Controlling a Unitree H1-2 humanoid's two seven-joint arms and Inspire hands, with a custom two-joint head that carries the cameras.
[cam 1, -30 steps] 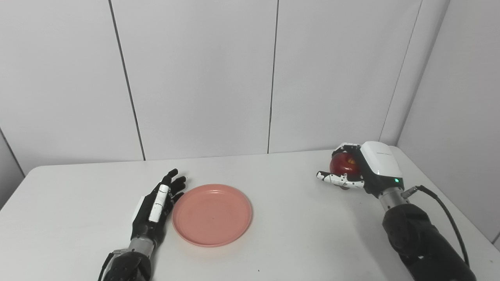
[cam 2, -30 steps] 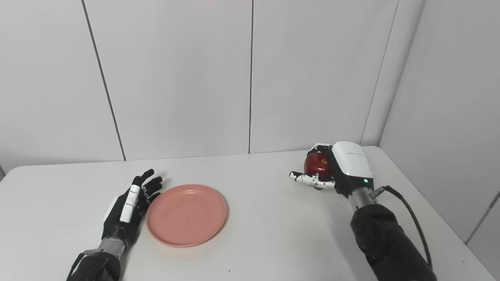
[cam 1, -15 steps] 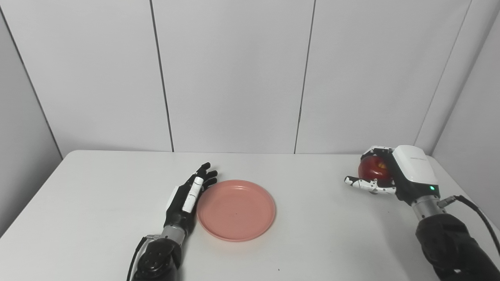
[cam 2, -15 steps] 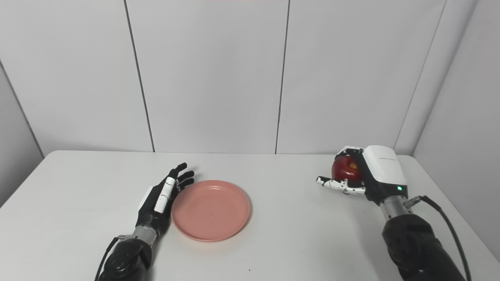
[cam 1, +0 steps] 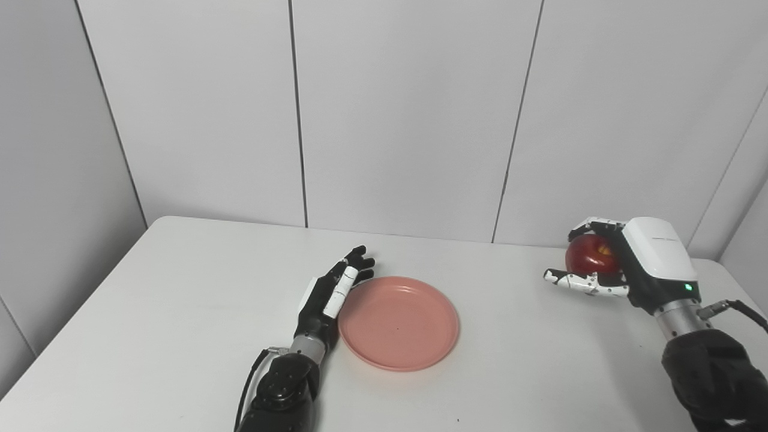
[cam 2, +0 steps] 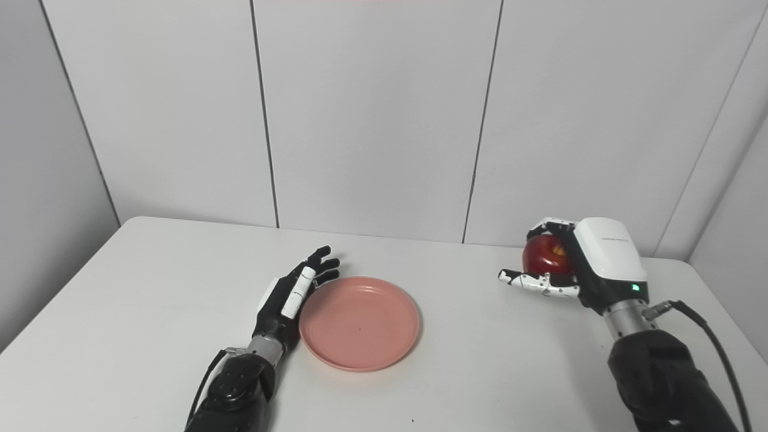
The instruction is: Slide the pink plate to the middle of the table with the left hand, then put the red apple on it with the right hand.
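White table (cam 1: 180,312) is carrying the pink plate (cam 1: 399,321) mid-surface beside the unclenched left hand (cam 1: 330,294); the right hand (cam 1: 624,264) is gripping the red apple (cam 1: 591,255) near the right edge, risking a roll-off if dropped early

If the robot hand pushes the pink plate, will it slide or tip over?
Probably slide. The pink plate looks shallow and lies flat on the smooth white table, so tipping seems unlikely. The left robot hand lies alongside its rim, so a sideways push should move it; it may turn slightly.
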